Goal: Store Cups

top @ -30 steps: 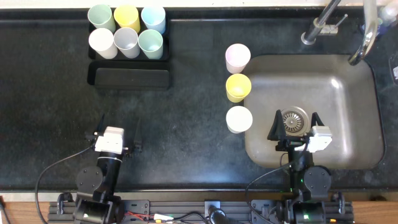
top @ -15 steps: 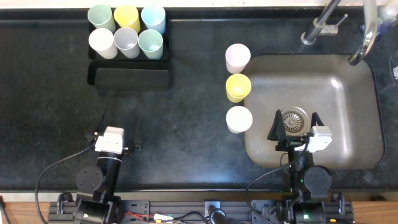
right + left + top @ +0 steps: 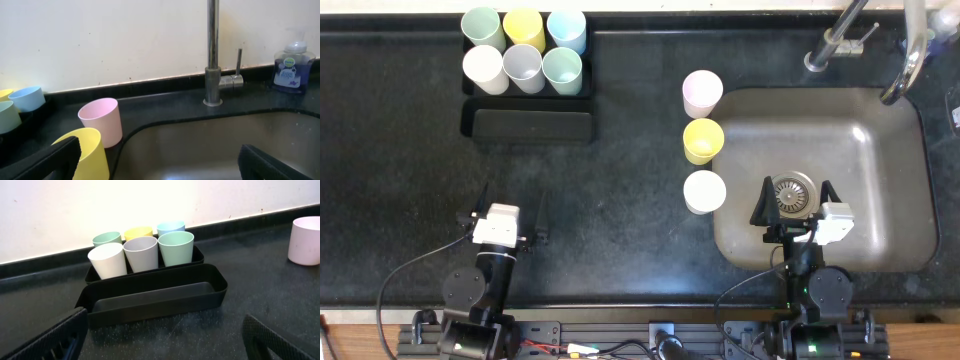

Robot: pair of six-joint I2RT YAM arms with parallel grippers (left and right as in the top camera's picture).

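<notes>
Three loose cups stand in a line on the dark surface [image 3: 400, 180], just beside the left rim of the sink [image 3: 870, 150]: a pink cup [image 3: 702, 92] farthest, a yellow cup [image 3: 703, 140] in the middle and a white cup [image 3: 704, 191] nearest. At the far left, a black tray [image 3: 590, 80] holds six cups [image 3: 524, 66] in two rows of three. Just in front of it sits a second, empty tray [image 3: 530, 126]. The left hand [image 3: 510, 196] hovers well above the dark surface at the near left, fingers spread wide, holding nothing. The right hand [image 3: 795, 196] hangs over the sink's near part, also wide open and empty. The tap [image 3: 840, 35] stands at the far right.
</notes>
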